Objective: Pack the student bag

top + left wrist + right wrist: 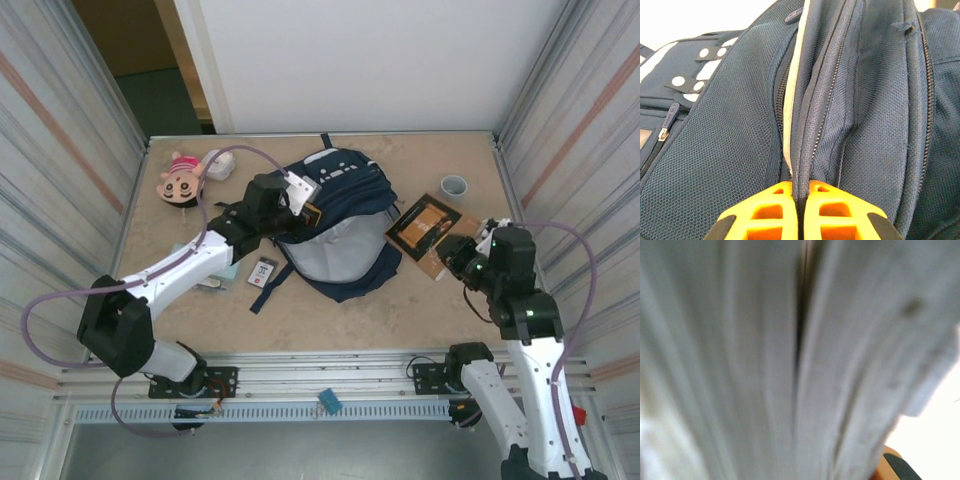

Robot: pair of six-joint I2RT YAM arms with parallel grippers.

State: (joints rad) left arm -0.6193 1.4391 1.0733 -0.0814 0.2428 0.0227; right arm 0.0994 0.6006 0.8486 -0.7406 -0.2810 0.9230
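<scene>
The student bag (340, 200), navy blue with white stripes, lies in the middle of the table with its main compartment gaping and grey lining (335, 250) showing. My left gripper (304, 209) is shut on the bag's left rim. In the left wrist view its orange fingers (767, 210) pinch a fold of navy fabric beside the zipper (800, 187). My right gripper (448, 256) sits at the near edge of a black and brown book (424, 223) right of the bag. Blurred white page edges (790, 365) lie close against the right wrist camera, with one orange fingertip (896, 467) beside them.
A doll (180, 178) and a white item (218, 165) lie at the back left. A grey cup (454, 186) stands at the back right. A small card (263, 272) lies near the bag's strap. Corrugated walls close in both sides.
</scene>
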